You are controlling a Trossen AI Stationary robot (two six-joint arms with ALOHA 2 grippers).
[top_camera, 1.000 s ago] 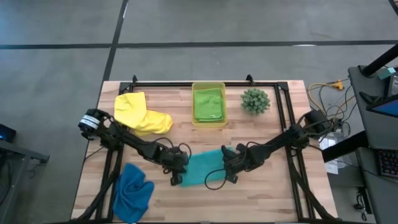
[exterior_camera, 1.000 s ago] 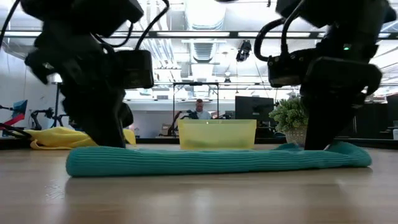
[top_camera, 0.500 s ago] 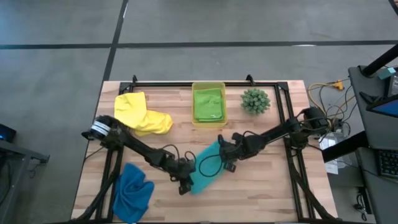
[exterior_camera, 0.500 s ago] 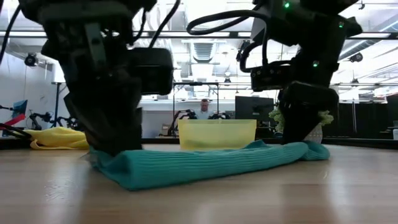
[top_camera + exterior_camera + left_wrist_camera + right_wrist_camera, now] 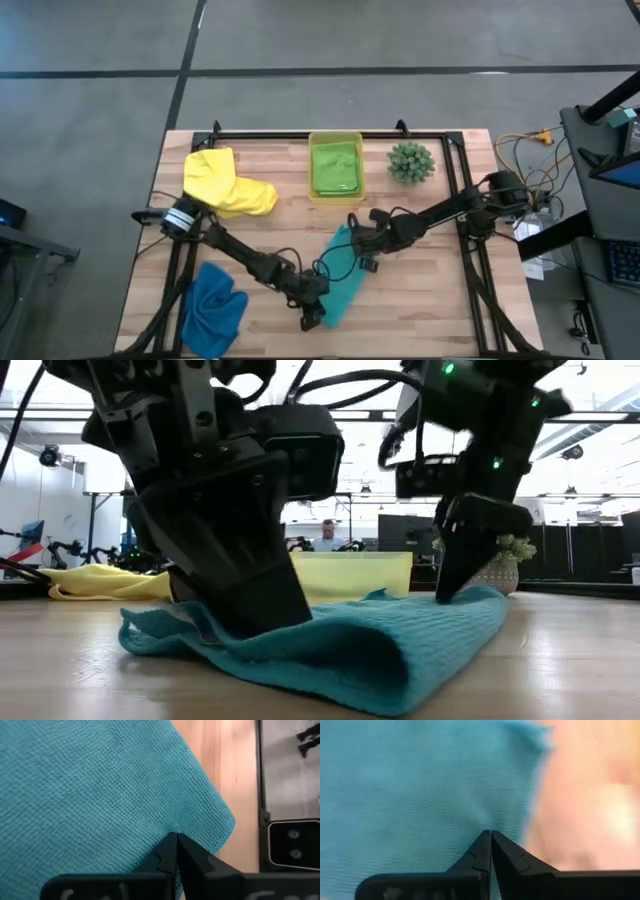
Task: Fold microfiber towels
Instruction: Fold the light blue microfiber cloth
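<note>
A folded teal towel (image 5: 340, 278) lies on the wooden table as a strip slanting from far to near; in the low view its rounded fold (image 5: 400, 680) faces the near edge. My left gripper (image 5: 312, 318) is shut at its near end, my right gripper (image 5: 360, 254) shut at its far end. A yellow towel (image 5: 226, 184) lies crumpled at the far left and a royal blue towel (image 5: 213, 308) at the near left. A lime green towel (image 5: 335, 166) lies in the bin. My left gripper presses its shut fingertips (image 5: 176, 840) down on the teal towel's top layer close to a corner of the near end (image 5: 200, 820), slanting down from the table's left. The cloth lies flat on the table under them. My right gripper presses its shut fingertips (image 5: 491, 836) down on the towel's far end (image 5: 470, 810), not far from its edge, coming steeply from above. That end rests on the table, slightly humped in the low view (image 5: 470, 600).
A translucent yellow-green bin (image 5: 335, 198) stands at the far middle, with a small spiky green plant (image 5: 410, 161) to its right. A black frame (image 5: 455, 180) runs along the table's far and side edges. Bare wood lies at the near right (image 5: 420, 310).
My left gripper has gone toward the near edge and rightward, and my right gripper toward the far edge, both shut on the cloth's surface. The teal towel has turned about on the table, from lying left to right to slanting far to near, and its near fold now bulges up in an open loop.
</note>
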